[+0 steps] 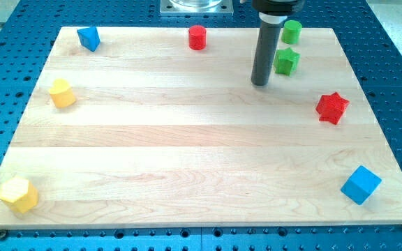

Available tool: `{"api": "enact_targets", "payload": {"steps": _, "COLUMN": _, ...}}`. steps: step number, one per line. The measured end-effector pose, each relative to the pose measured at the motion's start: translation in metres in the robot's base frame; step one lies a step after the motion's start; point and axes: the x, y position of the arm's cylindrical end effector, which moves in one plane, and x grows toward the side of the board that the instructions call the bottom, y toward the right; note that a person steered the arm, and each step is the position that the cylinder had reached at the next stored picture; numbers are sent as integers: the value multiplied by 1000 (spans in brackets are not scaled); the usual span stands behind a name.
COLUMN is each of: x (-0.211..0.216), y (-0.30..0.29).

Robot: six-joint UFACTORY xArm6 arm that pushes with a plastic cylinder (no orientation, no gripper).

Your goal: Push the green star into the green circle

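The green star [287,61] lies near the view's top right on the wooden board. The green circle [292,31], a short cylinder, stands just above it toward the view's top, with a small gap between them. My tip [259,84] rests on the board just left of and slightly below the green star, close to it but apart.
A red cylinder [198,37] and a blue block [88,37] sit along the view's top. A red star [332,107] and a blue cube [361,185] are at the right. Two yellow blocks [62,93] [19,194] are at the left. The board edge [368,77] runs near the green blocks.
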Motion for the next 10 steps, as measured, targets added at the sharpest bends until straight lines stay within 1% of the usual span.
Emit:
{"api": "enact_targets", "payload": {"steps": 2, "x": -75, "y": 75}}
{"api": "enact_targets", "payload": {"steps": 3, "x": -53, "y": 77}}
{"api": "enact_targets", "payload": {"steps": 4, "x": -53, "y": 110}}
{"api": "enact_targets", "payload": {"steps": 5, "x": -58, "y": 110}}
{"api": "enact_targets", "payload": {"steps": 6, "x": -78, "y": 110}}
{"api": "enact_targets", "payload": {"steps": 7, "x": -87, "y": 110}}
{"api": "enact_targets", "payload": {"steps": 9, "x": -92, "y": 111}}
{"api": "enact_targets", "payload": {"steps": 10, "x": -54, "y": 107}}
